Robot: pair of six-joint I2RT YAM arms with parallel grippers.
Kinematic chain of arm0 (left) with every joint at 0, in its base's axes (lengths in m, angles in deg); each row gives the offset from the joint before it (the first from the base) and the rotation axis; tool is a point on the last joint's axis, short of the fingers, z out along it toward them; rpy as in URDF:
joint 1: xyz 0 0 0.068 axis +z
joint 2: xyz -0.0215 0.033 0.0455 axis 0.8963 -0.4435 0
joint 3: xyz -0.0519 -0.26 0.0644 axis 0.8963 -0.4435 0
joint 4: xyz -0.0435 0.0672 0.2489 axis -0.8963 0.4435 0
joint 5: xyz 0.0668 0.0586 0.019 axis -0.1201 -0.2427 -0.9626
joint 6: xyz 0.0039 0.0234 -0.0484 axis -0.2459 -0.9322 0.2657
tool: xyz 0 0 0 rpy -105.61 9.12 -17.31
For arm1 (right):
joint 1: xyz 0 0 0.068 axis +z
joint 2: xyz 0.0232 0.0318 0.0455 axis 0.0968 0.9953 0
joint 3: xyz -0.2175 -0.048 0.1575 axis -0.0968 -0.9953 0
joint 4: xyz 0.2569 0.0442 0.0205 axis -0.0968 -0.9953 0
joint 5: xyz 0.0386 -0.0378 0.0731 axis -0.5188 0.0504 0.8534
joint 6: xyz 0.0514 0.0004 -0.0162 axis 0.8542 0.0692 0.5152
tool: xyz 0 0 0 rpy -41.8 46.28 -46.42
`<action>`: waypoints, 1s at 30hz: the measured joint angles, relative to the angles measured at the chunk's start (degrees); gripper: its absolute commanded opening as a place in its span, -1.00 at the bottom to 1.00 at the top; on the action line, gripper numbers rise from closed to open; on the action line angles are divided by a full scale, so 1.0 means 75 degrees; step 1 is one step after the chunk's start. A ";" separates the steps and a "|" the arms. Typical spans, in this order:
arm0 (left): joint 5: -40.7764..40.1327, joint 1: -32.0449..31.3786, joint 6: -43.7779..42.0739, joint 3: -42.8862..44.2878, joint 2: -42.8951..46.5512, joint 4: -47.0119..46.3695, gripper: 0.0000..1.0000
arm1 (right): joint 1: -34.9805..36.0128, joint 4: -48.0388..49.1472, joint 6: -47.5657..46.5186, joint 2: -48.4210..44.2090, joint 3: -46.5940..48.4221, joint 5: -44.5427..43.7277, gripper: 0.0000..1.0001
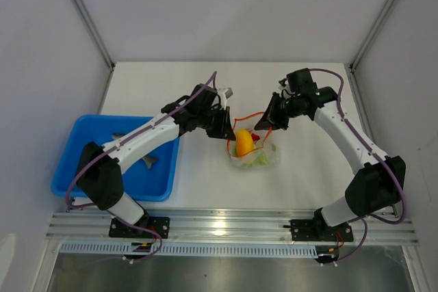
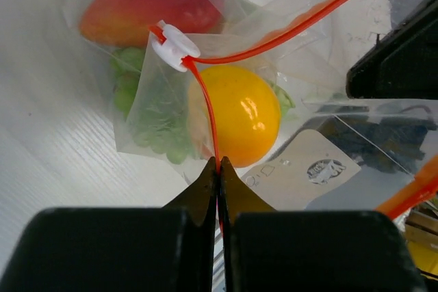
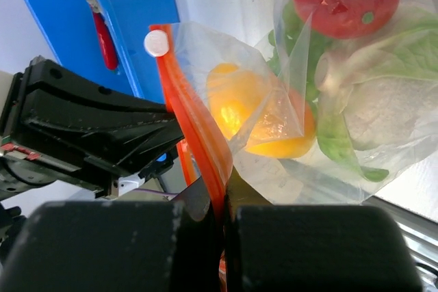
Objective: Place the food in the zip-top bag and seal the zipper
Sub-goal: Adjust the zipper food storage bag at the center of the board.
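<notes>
- We see the white counter (image 1: 205, 182) carrying everything, with the blue tray (image 1: 82, 143) at its left.
- The left arm (image 1: 147, 138) and right arm (image 1: 342, 131) meet over the middle. The left jaws and the right jaws are each clamped shut on the zipper (image 2: 205, 100).
- The zip-top bag (image 1: 267, 157) rests on the counter between them, its mouth lifted and gaping.
- Inside it we make out a red-orange fruit (image 2: 147, 8), a yellow lemon-like piece (image 2: 239, 111), cauliflower (image 3: 383, 111) and green leafy bits (image 2: 147, 124).
- A grey tool with a red handle lies in the tray.
- The zipper is unsealed. We judge this to be the hold before closing.
- The white slider (image 2: 174, 49) sits at a corner of the open mouth. Next, it must be drawn along the taut strip.
</notes>
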 measured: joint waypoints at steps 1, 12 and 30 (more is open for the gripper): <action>0.0090 0.0006 -0.0009 0.0000 -0.0006 -0.0006 -0.99 | -0.0009 -0.0038 -0.0052 0.0000 0.0000 -0.0023 -1.00; 0.0516 0.0044 0.0032 -0.0125 0.0801 -0.0580 -0.99 | -0.0015 -0.0344 -0.1131 -0.0731 0.0093 -0.0393 -1.00; 0.1201 0.0207 0.0140 -0.0111 0.0833 -0.0746 -0.99 | 0.0082 -0.0533 -0.1938 -0.1052 0.0297 -0.0656 -1.00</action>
